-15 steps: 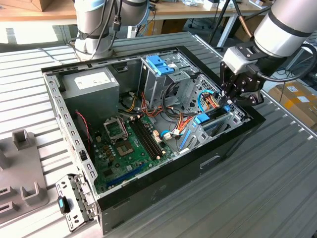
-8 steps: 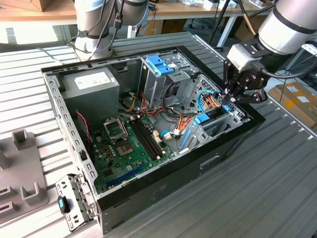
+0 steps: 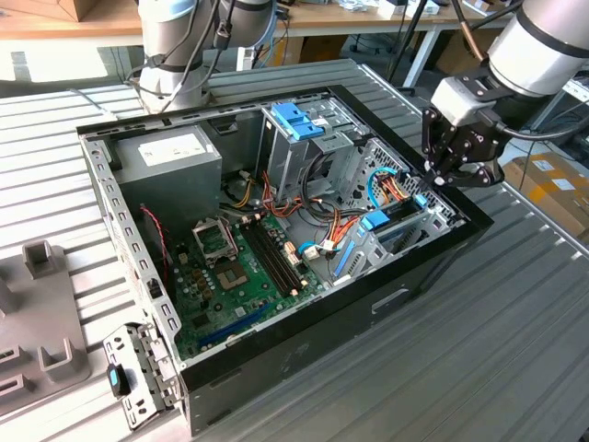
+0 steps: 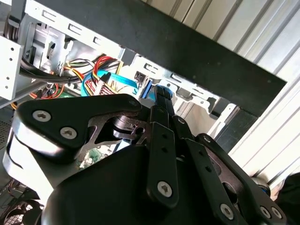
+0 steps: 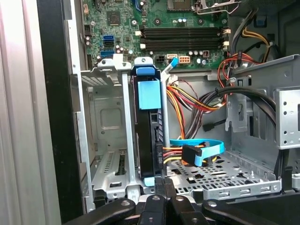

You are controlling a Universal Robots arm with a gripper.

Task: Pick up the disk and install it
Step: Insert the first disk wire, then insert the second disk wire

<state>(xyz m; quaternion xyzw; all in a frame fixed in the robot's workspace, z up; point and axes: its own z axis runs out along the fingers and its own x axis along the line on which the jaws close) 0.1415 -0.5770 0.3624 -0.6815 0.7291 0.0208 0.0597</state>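
Observation:
The disk stands on edge in a slot of the metal bay at the case's corner, dark body with blue rails and a blue tab at its far end. In the exterior view the disk sits low inside the case by the right wall. My gripper hangs over the disk's near end, fingers pressed together, their tips at the blue rail end. In the second wrist view the gripper shows the same shut fingers meeting a blue piece. From the exterior view the gripper is just above the case rim.
The open computer case lies on a slatted metal table. Inside are the motherboard, a grey power-supply box, a drive cage with a blue handle and loose cables. Grey fixtures sit at the exterior view's left.

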